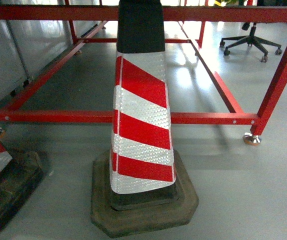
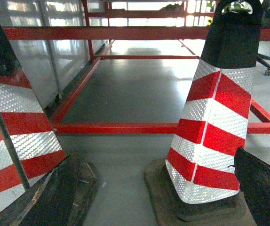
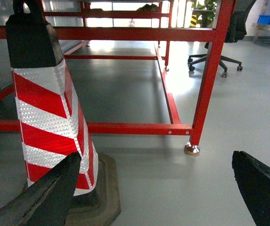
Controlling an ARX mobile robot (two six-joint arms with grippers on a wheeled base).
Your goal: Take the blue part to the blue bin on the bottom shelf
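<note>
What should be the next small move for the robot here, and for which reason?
Probably back away or turn the base to search. No blue part shows in any view, but blue bins on a shelf show at the top right of the right wrist view; a striped traffic cone fills the head view, with a red frame behind. The left gripper and right gripper both stand open and empty.

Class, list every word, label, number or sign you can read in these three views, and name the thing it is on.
None: no readable text in any view.
The traffic cone carries only red and white stripes.
The red frame bears no lettering.
</note>
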